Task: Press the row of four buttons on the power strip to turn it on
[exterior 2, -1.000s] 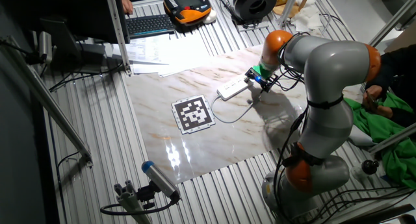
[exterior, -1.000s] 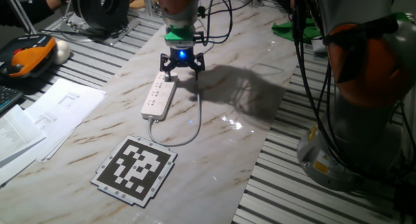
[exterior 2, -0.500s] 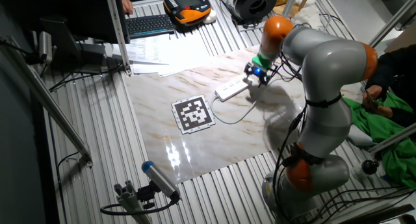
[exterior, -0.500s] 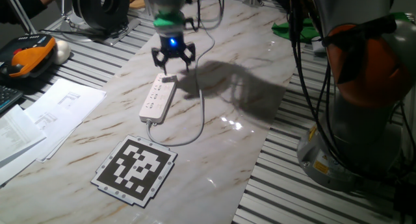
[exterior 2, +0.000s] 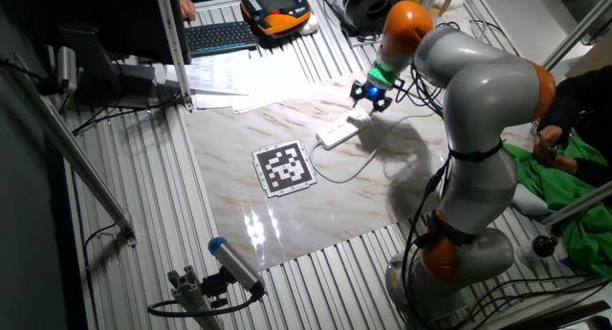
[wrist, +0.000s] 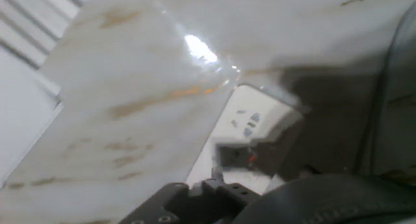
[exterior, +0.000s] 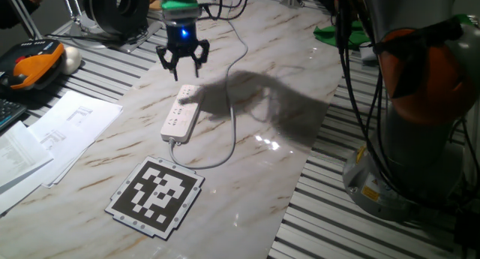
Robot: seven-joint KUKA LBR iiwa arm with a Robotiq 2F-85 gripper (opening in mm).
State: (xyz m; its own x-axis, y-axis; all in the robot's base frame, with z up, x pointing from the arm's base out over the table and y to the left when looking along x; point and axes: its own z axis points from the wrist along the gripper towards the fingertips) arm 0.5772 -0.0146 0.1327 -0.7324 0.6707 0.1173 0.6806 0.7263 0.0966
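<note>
Papers [exterior: 45, 135] at left on slatted metal bench. Marker board [exterior: 156, 194] flat on marble-patterned sheet [exterior: 285, 79]. Power strip [exterior: 182, 112] beyond, cable trailing. Gripper [exterior: 181, 58] above far end, fingers spread, empty (hand view blurred). Orange-jointed arm base [exterior: 420, 101] at right.

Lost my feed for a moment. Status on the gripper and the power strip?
Gripper open, in the air past the strip's far end. Power strip flat on the marble table, untouched. Nothing blocking it.
</note>
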